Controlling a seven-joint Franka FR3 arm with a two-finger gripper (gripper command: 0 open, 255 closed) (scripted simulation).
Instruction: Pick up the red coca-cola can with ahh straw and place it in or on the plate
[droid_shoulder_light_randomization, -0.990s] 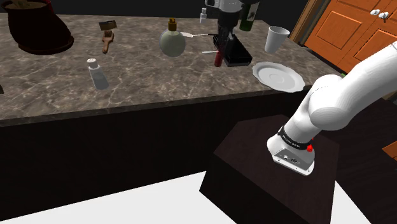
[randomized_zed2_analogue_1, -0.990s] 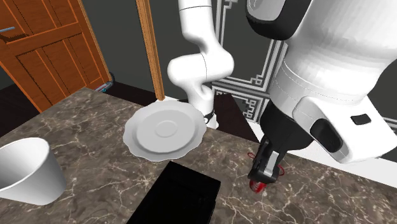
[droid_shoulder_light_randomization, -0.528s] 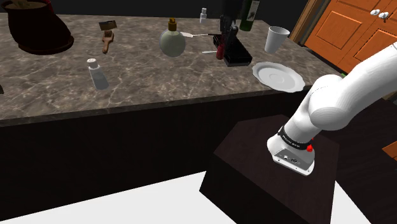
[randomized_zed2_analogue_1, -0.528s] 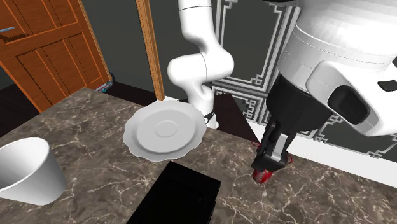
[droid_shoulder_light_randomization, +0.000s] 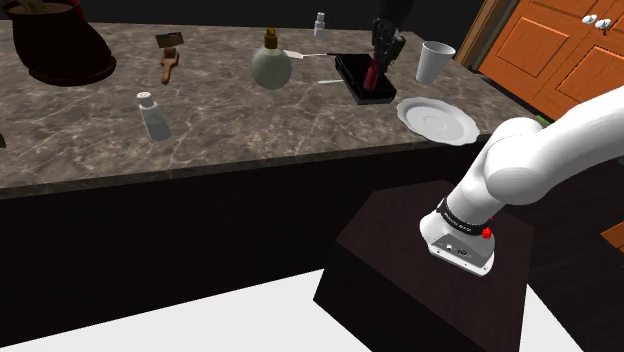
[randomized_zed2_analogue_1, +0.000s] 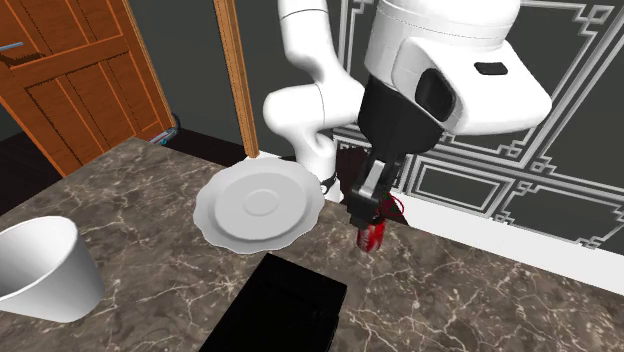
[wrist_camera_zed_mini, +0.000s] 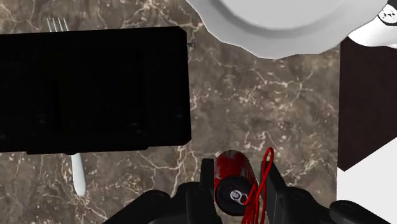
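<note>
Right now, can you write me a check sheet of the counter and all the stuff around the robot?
Surface: brown marble counter.
Job's things: red can with red straw, clasped and hanging above the counter beside the white plate; nothing lies on the plate.
Clutter: black tray, white cup, fork, round bottle, shaker, brush, dark pot.
Grippers: the gripper is shut on the can.
Cables: nothing seen.
Surroundings: orange door, panelled wall, dark stand.
</note>
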